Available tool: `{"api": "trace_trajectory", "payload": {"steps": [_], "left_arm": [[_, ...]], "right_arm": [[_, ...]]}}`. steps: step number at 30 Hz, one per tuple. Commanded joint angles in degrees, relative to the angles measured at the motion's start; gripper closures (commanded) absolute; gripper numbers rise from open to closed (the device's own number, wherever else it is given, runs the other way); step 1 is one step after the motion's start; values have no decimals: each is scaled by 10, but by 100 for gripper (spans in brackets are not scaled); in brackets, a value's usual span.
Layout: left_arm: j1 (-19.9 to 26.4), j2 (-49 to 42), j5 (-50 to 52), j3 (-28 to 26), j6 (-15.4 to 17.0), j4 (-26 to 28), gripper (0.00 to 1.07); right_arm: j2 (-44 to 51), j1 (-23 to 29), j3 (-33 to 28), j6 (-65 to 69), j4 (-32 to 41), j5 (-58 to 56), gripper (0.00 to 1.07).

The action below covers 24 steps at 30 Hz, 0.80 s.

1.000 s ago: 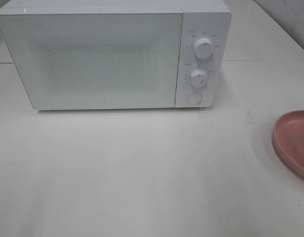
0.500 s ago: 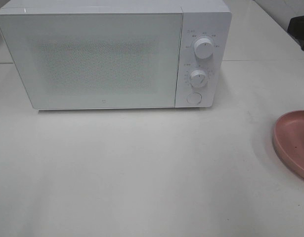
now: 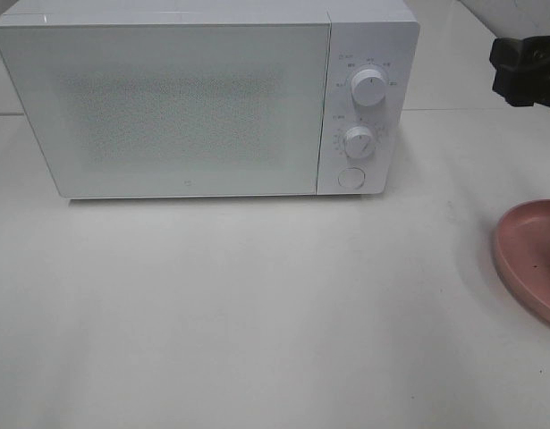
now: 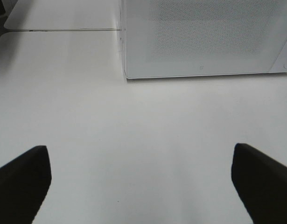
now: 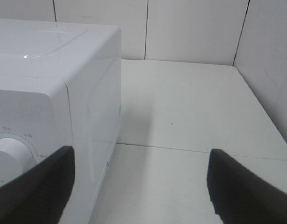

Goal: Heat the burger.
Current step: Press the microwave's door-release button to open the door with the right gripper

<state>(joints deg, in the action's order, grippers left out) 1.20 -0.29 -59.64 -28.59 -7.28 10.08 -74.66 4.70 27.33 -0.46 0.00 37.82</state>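
Landmark is the microwave (image 3: pixel 203 98), standing at the back of the white surface (image 3: pixel 257 313). Its door (image 3: pixel 167 107) is shut; the front is a frosted, dotted panel, so we can't see inside. The control strip is on the microwave's right: upper dial (image 3: pixel 369 88), lower dial (image 3: pixel 358 140), and a round button (image 3: pixel 351 177) below them. We don't see the burger in any view, so we can't tell where it is. A pink plate (image 3: pixel 529 259) lies well to the right of the microwave and further forward, cut off by the frame edge. The left pincer (image 4: pixel 142 179) is released, jaws spread wide with nothing between them. It hangs over bare surface in front of the microwave, facing the front left corner and well apart from it. The right pincer (image 5: pixel 141 186) is also released, jaws apart and gripping nothing. It sits just off the microwave's right side at about upper-dial height, looking past that side panel toward the tiled wall (image 5: pixel 194 28). In the high view a black part of the right arm (image 3: pixel 523 67) shows right of the microwave, level with the upper dial and clear of the casing.
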Motion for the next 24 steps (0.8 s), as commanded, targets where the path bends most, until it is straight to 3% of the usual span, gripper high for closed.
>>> {"api": "trace_trajectory", "payload": {"steps": [1, 4, 14, 24], "left_arm": [[-3, -15, 4, 2, 2, -1, 6], [-3, -15, 4, 2, 2, -1, 6], [-3, -14, 4, 2, 2, -1, 6], [-3, -14, 4, 2, 2, -1, 6]], "right_arm": [[-10, 1, -23, -35, 35, 69, 32], [-19, 10, -37, -53, 60, 90, 32], [-50, 115, -62, -135, 201, 143, 32], [-50, 191, -62, -151, 263, 142, 32]]}}
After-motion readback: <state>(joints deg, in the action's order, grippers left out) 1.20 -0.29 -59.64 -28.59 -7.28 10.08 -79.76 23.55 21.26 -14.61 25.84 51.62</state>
